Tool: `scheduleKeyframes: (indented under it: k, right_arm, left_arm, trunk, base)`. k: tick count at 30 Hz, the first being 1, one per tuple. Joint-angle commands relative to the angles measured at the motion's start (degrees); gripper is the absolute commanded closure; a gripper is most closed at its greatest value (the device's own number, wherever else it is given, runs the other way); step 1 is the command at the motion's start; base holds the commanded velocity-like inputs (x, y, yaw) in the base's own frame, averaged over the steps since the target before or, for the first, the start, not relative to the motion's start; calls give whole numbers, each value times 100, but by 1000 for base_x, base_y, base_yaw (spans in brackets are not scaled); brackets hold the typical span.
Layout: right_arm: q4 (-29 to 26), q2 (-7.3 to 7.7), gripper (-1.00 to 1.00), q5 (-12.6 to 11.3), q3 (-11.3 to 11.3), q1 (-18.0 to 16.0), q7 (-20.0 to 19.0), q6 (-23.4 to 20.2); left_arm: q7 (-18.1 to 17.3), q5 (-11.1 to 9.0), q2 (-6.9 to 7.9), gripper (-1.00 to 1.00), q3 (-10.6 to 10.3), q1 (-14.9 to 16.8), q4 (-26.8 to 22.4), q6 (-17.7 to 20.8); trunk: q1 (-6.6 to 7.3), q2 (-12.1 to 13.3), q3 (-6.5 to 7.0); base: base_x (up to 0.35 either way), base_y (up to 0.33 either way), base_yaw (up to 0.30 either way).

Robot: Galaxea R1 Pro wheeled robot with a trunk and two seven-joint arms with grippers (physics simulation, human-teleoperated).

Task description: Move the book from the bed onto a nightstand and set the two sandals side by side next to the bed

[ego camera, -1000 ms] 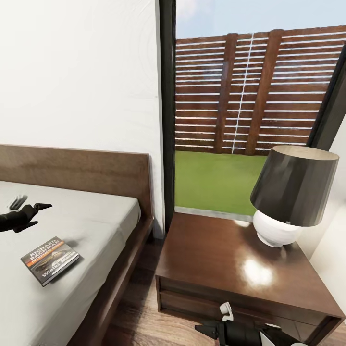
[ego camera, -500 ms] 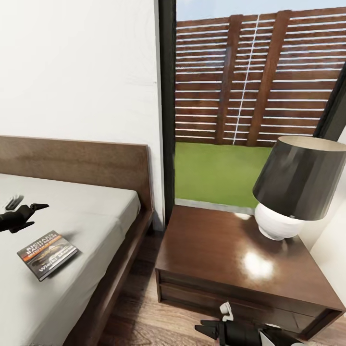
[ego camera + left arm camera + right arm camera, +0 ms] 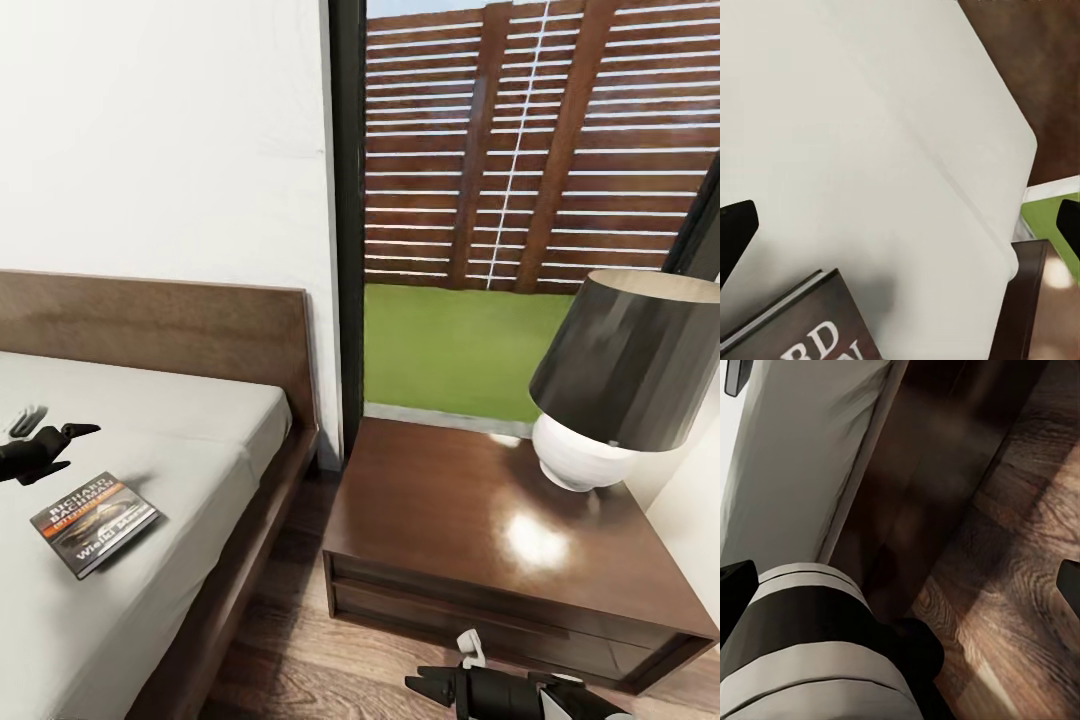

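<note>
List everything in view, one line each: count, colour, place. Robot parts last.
book: one, dark cover with orange band, flat on the mattress near the bed's side edge
bed: one, brown frame and headboard, light-grey mattress, at left
nightstand: one, glossy dark brown, right of the bed
lamp: one, dark shade on white base, on the nightstand's far right corner
window: one, dark frame, behind the nightstand, showing slatted fence and grass
floor: brown wood planks
left claw: one, black, open, above the mattress just beyond the book
right claw: one, black, low before the nightstand, over the floor

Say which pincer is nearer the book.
Left. The left pincer hovers just beyond the book on the bed; the right pincer hangs low by the nightstand.
</note>
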State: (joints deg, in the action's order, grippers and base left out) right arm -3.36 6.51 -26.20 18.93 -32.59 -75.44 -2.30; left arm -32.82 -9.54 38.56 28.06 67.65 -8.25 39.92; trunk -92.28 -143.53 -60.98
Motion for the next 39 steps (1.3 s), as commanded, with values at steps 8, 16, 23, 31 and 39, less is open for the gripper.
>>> scheduleKeyframes:
  k: [8, 16, 23, 31, 39]
  right_arm:
    - [-3, 1, -100, -51, 49, -2, -14, -25]
    - [-4, 0, -100, -51, 49, -2, -14, -25]
    - [-6, 0, -100, -50, 49, -2, -14, -25]
    - [-6, 0, -100, -50, 49, -2, -14, -25]
    - [-5, 0, -100, -52, 49, -2, -14, -25]
  left_arm:
    - [12, -49, 9, -100, -15, 3, -1, 42]
    - [12, -57, 56, -100, -19, 3, -1, 42]
    - [20, -43, 67, -100, -25, 3, -1, 42]
    - [23, -36, 122, -100, -35, 3, 5, 42]
    - [21, -38, 147, -100, -37, 3, 7, 42]
  trunk:
    - [1, -2, -5]
    - [1, -2, -5]
    - [1, -2, -5]
    - [1, -2, -5]
    - [1, -2, -5]
  base:
    - [0, 0, 0]
    - [0, 0, 0]
    - [0, 0, 0]
    - [0, 0, 0]
    - [0, 0, 0]
